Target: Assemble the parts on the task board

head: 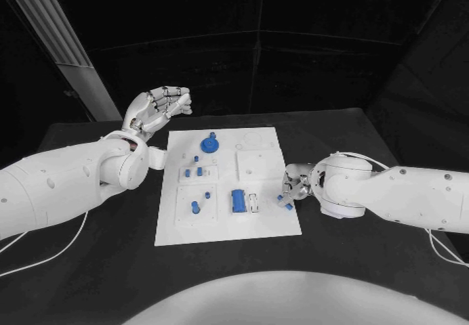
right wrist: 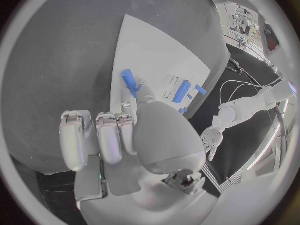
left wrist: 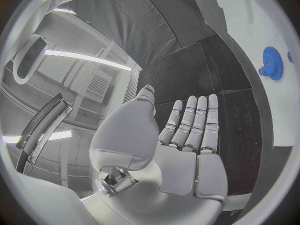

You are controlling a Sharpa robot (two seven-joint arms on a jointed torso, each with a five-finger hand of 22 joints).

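The white task board (head: 262, 223) lies mid-table. On it are a blue gear (head: 209, 143) at the far end, a blue cylinder (head: 238, 200) near the middle and several small blue parts (head: 194, 206). My left hand (head: 158, 105) is raised beyond the board's far left corner, its fingers straight and close together, holding nothing. My right hand (head: 296, 184) rests at the board's right edge with its fingers curled. Its thumb (right wrist: 140, 90) touches a small blue peg (right wrist: 129, 79) lying on that edge (head: 284, 202). The peg sits between its thumb and fingers.
The black table (head: 117, 250) surrounds the board, with bare room at the front and on both sides. White cables (head: 59, 247) trail from the left arm, and more (head: 444, 247) run under the right arm. The gear (left wrist: 271, 62) also shows past my left hand.
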